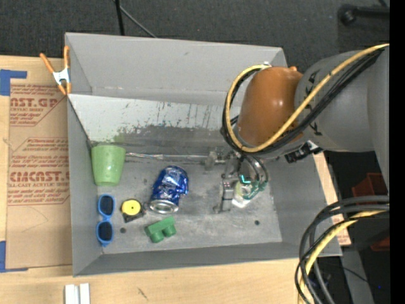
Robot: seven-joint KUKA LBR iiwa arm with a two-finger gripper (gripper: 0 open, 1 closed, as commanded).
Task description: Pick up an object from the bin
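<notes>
Orange-capped wrist is hung over the right side of the bin, so the gripper is held low, just beside a small white-and-green thing (its opening cannot be told); the crushed blue can lies apart, leftward.

One cup, one can, one sunglasses, one block, perhaps one disc

Even overhead light brightens the grey bin, with a soft sheen on the orange cover.
</notes>
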